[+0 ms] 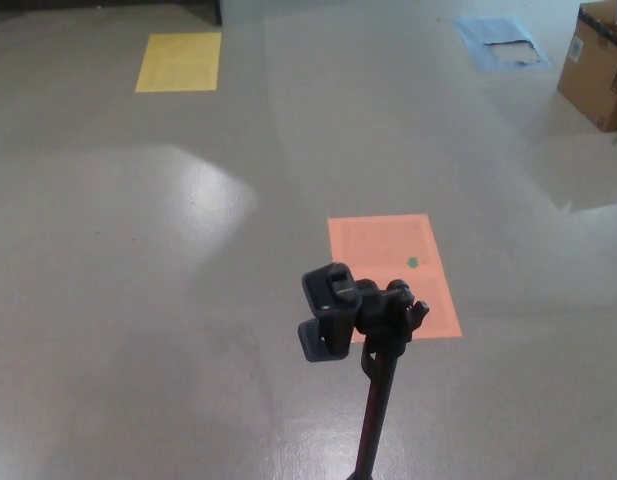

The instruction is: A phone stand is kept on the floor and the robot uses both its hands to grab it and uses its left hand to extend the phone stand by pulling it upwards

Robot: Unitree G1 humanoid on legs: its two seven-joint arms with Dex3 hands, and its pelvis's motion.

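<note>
Black phone stand (363, 340) upright on grey floor (138, 300), pole length unjudgeable; both hands out of frame, finger state unknown; step undetermined.

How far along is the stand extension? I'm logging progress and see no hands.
The phone stand stands upright on the floor, its clamp head on a thin pole. Neither hand is in view, so nothing holds it. That fits both before grabbing and after extending; its extension is unclear.

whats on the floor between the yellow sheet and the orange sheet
Nothing: in the head view, the floor between the yellow sheet and the orange sheet is bare, apart from a light reflection.
</note>
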